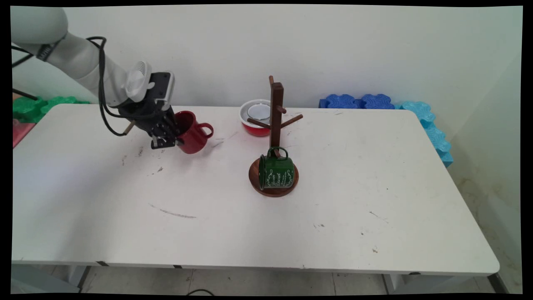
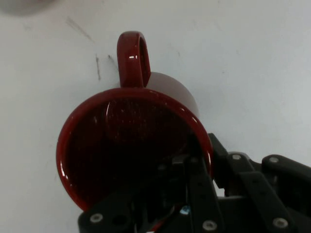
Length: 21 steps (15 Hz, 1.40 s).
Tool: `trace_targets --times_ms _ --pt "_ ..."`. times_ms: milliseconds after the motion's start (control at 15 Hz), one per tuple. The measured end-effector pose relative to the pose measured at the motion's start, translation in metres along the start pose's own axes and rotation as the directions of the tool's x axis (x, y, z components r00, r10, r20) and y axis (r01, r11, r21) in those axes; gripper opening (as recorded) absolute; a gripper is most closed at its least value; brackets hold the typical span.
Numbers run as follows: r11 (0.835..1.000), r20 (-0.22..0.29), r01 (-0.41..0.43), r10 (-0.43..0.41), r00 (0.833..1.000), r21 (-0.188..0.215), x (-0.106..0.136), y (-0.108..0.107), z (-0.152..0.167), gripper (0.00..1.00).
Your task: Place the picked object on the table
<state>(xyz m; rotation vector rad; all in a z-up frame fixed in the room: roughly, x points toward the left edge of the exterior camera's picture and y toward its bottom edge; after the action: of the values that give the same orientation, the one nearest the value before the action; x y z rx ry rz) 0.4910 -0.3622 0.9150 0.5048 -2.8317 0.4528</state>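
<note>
A red mug (image 1: 192, 131) hangs tilted just above the table's left part, its handle pointing right toward the rack. My gripper (image 1: 171, 134) is shut on the red mug's rim, one finger inside and one outside. In the hand view the red mug (image 2: 131, 141) shows its dark inside, with its handle at the top and my gripper (image 2: 204, 167) pinching the lower right rim. A green mug (image 1: 275, 171) hangs by its handle from a low peg of the wooden mug rack (image 1: 275, 125).
A red and white bowl (image 1: 255, 116) stands behind the rack. Blue foam blocks (image 1: 358, 101) line the back right edge, turquoise ones (image 1: 433, 131) run down the right side, green ones (image 1: 37, 104) sit at back left.
</note>
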Motion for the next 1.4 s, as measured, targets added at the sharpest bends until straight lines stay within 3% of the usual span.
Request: trace_targets --times_ms 1400 --pt "0.998 0.041 -0.056 0.057 0.998 -0.027 -0.007 -0.008 0.036 0.00"
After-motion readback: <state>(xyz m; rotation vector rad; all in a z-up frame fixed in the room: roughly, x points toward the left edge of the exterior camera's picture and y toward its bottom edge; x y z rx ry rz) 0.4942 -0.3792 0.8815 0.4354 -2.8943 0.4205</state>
